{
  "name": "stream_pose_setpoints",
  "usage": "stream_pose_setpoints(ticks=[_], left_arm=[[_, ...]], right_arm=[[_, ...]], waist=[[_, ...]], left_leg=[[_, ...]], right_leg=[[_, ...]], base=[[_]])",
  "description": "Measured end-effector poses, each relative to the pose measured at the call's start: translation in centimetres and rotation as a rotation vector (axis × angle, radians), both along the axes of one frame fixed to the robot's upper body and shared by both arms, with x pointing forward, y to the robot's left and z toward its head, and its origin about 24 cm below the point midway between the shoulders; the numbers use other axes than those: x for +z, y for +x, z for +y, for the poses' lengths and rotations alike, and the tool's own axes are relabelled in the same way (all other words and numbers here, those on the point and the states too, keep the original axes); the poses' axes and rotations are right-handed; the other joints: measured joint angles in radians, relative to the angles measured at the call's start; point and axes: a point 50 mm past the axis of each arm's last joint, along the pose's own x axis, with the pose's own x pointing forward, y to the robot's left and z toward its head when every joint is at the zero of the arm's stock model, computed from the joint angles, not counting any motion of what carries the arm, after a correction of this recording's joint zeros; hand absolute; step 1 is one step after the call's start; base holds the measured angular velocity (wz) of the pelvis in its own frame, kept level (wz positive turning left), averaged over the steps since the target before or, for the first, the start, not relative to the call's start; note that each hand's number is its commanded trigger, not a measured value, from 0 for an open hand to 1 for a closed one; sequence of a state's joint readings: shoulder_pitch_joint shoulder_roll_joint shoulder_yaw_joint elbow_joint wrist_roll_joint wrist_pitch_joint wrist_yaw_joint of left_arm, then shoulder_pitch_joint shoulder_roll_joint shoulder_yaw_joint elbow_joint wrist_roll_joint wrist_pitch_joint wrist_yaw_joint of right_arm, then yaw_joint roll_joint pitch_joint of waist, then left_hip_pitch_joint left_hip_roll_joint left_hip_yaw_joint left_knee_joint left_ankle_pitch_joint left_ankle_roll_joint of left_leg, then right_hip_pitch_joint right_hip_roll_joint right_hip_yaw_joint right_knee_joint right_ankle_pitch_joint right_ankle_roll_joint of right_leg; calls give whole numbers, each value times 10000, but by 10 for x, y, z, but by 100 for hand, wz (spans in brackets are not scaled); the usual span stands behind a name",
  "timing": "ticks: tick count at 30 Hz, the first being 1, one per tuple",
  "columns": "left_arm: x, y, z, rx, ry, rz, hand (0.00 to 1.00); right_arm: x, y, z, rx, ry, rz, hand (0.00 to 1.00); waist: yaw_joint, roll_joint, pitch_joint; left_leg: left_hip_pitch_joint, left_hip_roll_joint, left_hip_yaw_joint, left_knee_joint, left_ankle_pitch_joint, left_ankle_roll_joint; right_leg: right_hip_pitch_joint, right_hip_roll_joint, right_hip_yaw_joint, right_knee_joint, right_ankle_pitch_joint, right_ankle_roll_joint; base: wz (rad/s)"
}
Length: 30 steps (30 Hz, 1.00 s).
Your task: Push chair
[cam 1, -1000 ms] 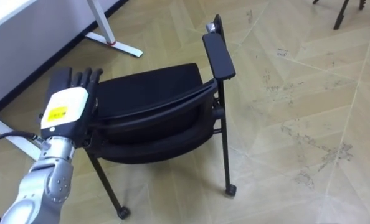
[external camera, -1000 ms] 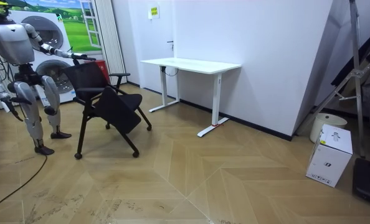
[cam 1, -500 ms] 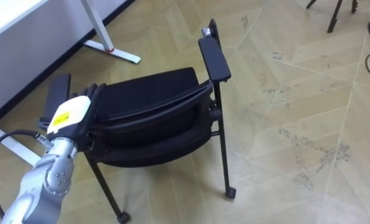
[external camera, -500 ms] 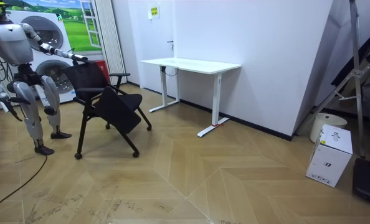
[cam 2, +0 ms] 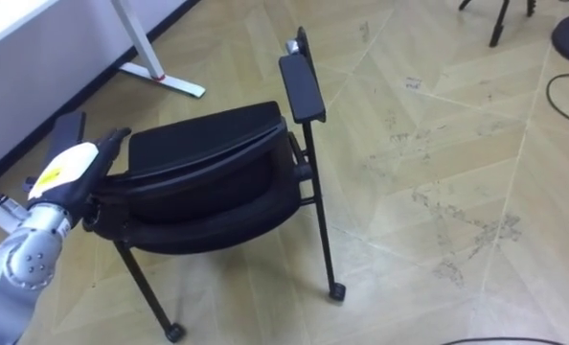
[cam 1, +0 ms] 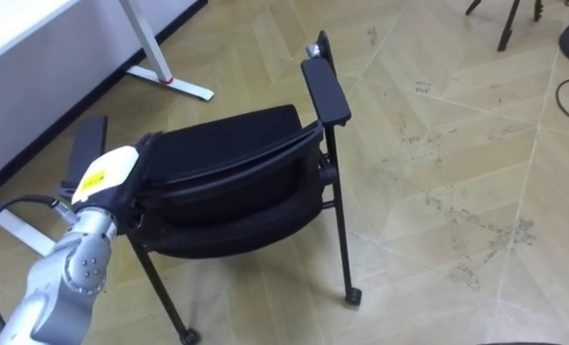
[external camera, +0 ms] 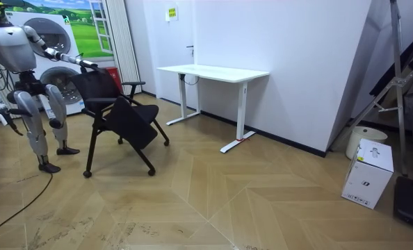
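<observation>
The left hand [cam 1: 105, 174] is lying against the top edge of the black chair [cam 1: 229, 158], at the left corner of its backrest. The hand's far end is blending into the dark fabric, but the hand is open and not gripping that edge. Just to the left of the hand, the chair's left armrest [cam 1: 85, 151] is sticking out. The right armrest [cam 1: 325, 88] is standing at the chair's other side, above a thin leg that is ending in a caster [cam 1: 352, 298]. The chair is standing on the wooden floor [cam 1: 438, 144] directly in front of the robot. In the room view, the right hand [external camera: 11, 120] is hanging low, at the robot's side (its grip is too small to read). Beyond the chair, a white desk [external camera: 213, 71] is standing against the wall.
</observation>
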<state>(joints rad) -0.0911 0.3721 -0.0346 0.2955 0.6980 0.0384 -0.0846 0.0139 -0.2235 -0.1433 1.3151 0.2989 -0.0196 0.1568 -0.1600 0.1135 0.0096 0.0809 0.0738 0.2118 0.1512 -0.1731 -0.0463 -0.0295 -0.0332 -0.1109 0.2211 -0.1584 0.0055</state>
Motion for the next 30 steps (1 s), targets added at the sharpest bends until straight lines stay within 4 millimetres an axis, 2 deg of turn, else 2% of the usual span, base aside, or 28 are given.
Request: stream_pose_setpoints(ticks=[10, 15, 26, 30], left_arm=[[0, 0, 3, 29, 167, 251, 100], [0, 0, 0, -95, 520, 128, 100], [3, 2, -7, -336, 613, -159, 100], [6, 3, -11, -522, 631, -305, 100]], right_arm=[[2, 1, -6, 126, -205, 4, 0], [3, 1, -7, 127, -224, 17, 0], [2, 1, -5, -22, -187, 12, 0], [1, 1, -3, 134, -182, 58, 0]], waist=[[-10, 16, -11], [-15, -43, 22], [24, -141, 29], [37, -177, 39]], left_leg=[[-2, -2, 33, 1, 0, 0], [19, -2, 27, -3, -1, 1], [-13, -3, 20, -8, -3, 1], [-103, 0, -187, -6, -3, 1]], right_leg=[[-64, 13, 116, 34, 1, -2], [-46, 21, 141, 38, 3, -4], [-38, 14, 88, -3, 2, -3], [-49, 8, -50, -25, 2, -3]], base=[[-4], [-1], [0], [10]])
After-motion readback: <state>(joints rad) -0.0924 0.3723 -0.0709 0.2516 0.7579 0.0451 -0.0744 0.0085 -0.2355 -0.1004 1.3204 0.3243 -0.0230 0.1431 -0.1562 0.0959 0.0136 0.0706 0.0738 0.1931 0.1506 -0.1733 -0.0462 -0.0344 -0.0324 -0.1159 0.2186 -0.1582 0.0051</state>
